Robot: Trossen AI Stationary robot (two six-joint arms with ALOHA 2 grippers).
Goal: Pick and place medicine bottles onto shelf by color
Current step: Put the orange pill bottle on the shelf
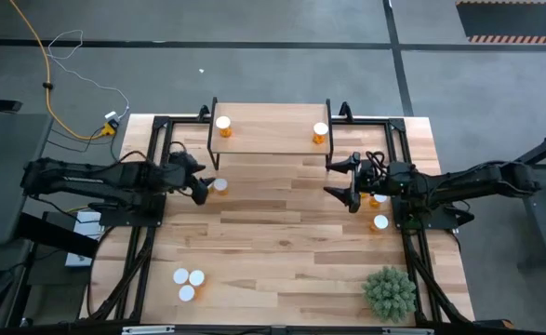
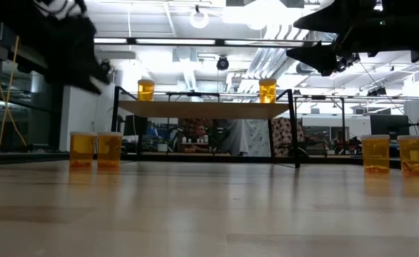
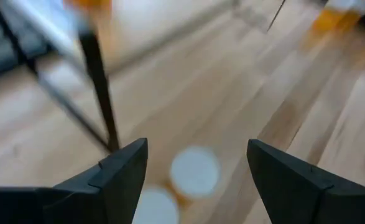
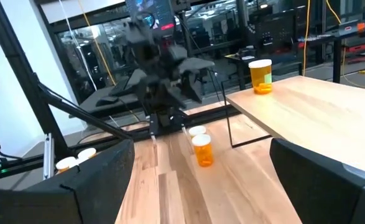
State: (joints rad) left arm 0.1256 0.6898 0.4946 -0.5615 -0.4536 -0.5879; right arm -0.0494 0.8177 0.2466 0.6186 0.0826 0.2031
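The shelf stands at the table's far middle on thin black legs. One amber medicine bottle with a white cap stands at its left end and another at its right end. My left gripper is open and slants down above two bottles that stand on the table by the shelf's left leg. Their white caps show between its fingers, untouched. My right gripper is open and level in the air near the shelf's right leg, holding nothing.
Two more bottles stand on the table under my right arm. Three white-capped bottles cluster near the front left. A spiky green plant sits at the front right. Bare wood lies in the table's middle.
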